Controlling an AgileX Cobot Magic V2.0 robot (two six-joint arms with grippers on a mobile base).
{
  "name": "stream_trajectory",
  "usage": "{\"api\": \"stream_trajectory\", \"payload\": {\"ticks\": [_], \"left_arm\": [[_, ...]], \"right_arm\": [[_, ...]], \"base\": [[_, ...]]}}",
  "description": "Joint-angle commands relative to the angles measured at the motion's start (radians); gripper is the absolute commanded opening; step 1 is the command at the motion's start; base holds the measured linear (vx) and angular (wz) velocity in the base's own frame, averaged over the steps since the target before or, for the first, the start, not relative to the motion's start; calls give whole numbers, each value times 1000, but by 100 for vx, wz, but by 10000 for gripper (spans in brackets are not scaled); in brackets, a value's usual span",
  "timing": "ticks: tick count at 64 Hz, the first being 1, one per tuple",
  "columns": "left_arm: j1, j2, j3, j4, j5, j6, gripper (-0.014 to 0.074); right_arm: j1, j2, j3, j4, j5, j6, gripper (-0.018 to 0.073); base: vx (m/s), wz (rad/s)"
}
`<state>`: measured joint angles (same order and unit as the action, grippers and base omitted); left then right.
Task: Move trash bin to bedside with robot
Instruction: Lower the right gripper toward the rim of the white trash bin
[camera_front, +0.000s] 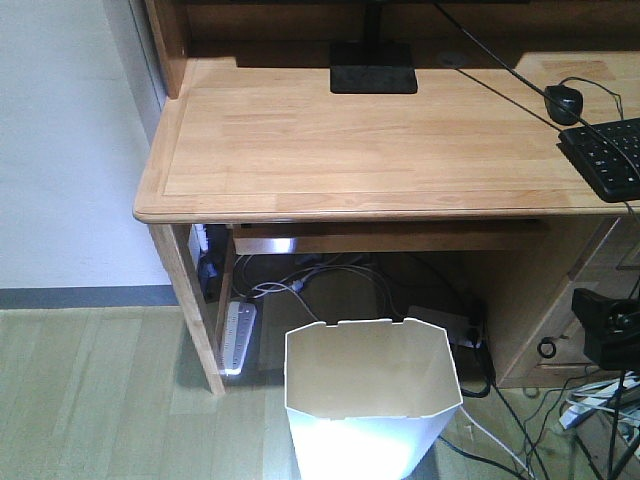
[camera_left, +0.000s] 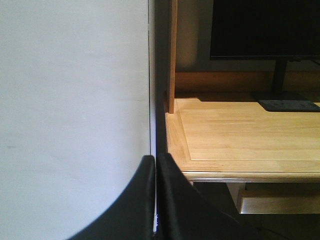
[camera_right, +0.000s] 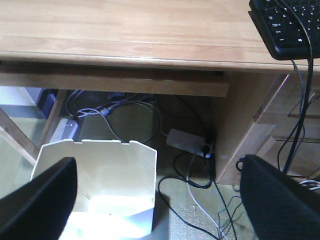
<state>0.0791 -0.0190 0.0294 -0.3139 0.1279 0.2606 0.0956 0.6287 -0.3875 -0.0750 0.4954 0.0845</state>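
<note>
1. Bin (camera_front: 368, 385) stands upright on the floor, bottom centre of front frame, before desk (camera_front: 350, 150).
2. Right gripper (camera_right: 157, 197) gapes wide; bin sits lower left, by one finger. I'd use this arm, it's nearer.
3. Left gripper (camera_left: 155, 200) is pinched together and empty.

Front view overlooks the desk (camera_front: 330, 150) front edge and the trash bin (camera_front: 370, 385); right wrist shares both, nearer; left wrist faces the left corner.
</note>
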Motion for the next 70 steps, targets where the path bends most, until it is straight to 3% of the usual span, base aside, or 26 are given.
{"api": "stream_trajectory", "payload": {"ticks": [1, 21, 38, 45, 54, 70], "left_arm": [[3, -10, 29, -11, -66, -3, -6], [3, -10, 29, -11, -66, -3, -6], [3, -10, 29, -11, -66, -3, -6], [3, -10, 29, -11, -66, -3, -6], [3, -10, 29, -11, -66, -3, -6], [3, -10, 29, -11, -66, -3, -6]], "right_arm": [[-1, 35, -49, -10, -77, 13, 583], [-1, 382, -189, -10, -42, 71, 574], [-3, 678, -274, -12, -46, 36, 574], [-18, 806, -293, -8, -81, 6, 574], [-110, 955, -323, 17, -100, -35, 574], [-153, 1172, -388, 143, -155, -246, 574]], "base": [[0, 0], [0, 0], [0, 0], [0, 0], [0, 0], [0, 0]]}}
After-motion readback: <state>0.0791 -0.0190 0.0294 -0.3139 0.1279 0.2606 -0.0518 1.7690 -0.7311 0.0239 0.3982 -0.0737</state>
